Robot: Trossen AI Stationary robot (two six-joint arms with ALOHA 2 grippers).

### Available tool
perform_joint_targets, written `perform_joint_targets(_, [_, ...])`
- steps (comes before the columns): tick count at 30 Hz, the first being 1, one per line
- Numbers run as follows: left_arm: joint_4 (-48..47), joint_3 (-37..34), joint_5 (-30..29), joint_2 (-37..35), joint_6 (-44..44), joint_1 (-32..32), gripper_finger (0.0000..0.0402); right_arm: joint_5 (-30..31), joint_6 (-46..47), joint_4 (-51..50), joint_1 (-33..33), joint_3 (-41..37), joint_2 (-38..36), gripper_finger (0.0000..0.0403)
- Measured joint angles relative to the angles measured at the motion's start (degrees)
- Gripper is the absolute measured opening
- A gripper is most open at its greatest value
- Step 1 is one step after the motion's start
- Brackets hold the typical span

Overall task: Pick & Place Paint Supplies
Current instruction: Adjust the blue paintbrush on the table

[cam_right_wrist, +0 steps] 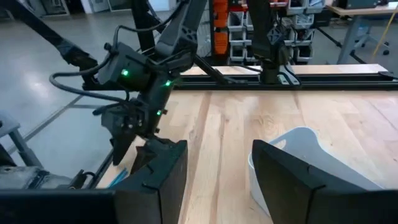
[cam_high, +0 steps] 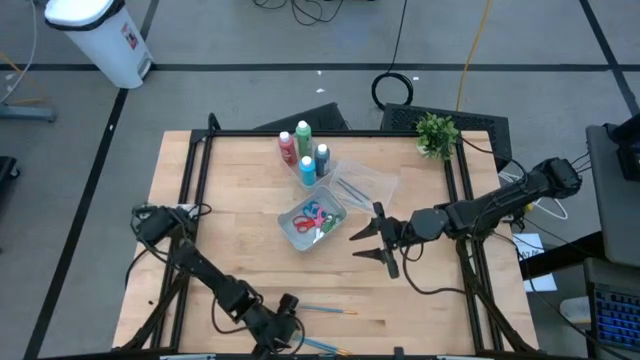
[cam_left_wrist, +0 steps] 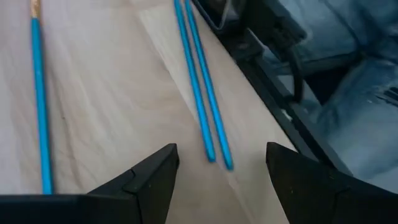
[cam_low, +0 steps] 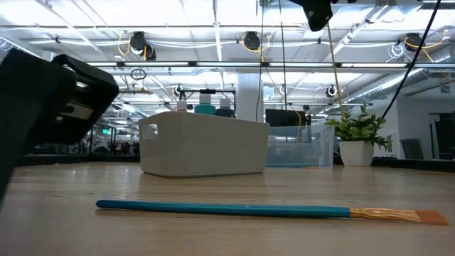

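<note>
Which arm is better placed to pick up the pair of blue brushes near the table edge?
Left. The left gripper is open directly over the pair of brushes, while the right gripper hangs beside the white tub.

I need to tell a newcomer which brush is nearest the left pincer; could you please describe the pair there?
On the wooden table, at its near edge, the open left pincer hovers. Two thin blue brushes lie side by side; a third lies alone.

Between your open right end effector (cam_high: 368,244) and the left one (cam_high: 284,322), bare tabletop (cam_high: 420,300) gives passage; the white tub (cam_high: 312,222), clear tub (cam_high: 362,183) and bottles (cam_high: 305,152) block the centre.
</note>
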Motion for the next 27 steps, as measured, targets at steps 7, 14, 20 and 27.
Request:
perform_joint_targets(7, [2.11,0.12,-6.70,1.90,-1.44,0.83,0.0253,-0.02,0.00,-0.18,0.00,-0.02,0.00,0.0171])
perform_joint_targets(14, [-3.76,0.22,-19.17,2.51,-6.44,2.29,0.0253,-0.02,-0.01,-0.40,0.00,-0.02,0.00,0.0171])
perform_joint_targets(20, [-5.21,0.10,-24.82,2.62,-11.20,4.63,0.0253,-0.02,0.11,-0.40,0.00,-0.02,0.00,0.0171])
perform_joint_targets(27, [-5.19,0.07,-24.75,2.64,-12.57,6.79,0.0253,-0.02,0.13,-0.44,-0.02,-0.02,0.00,0.0171])
